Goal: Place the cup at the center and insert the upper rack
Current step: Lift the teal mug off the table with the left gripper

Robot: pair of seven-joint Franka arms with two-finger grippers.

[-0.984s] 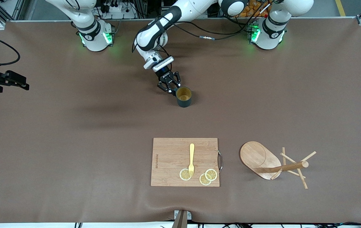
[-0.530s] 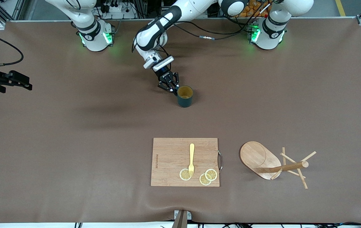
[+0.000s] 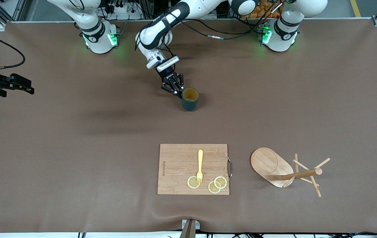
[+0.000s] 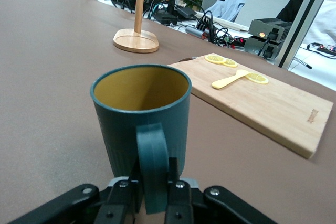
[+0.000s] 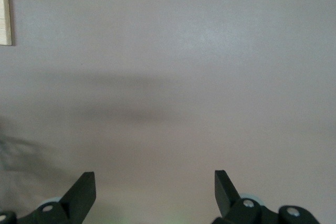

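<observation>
The dark teal cup with its yellow inside stands upright near the table's middle, nearer the robots' bases than the cutting board. My left gripper is shut on the cup's handle, a little above the table. The cup fills the left wrist view. The wooden mug tree stands on its oval base beside the cutting board, toward the left arm's end; it also shows in the left wrist view. My right gripper waits open and empty at the right arm's end of the table, over bare cloth.
A rectangular wooden cutting board lies near the front camera's edge, with a yellow fork and lemon slices on it. Brown cloth covers the whole table.
My left gripper, holding the cup by its handle, has shifted slightly toward the right arm's end. The right gripper has barely moved.
</observation>
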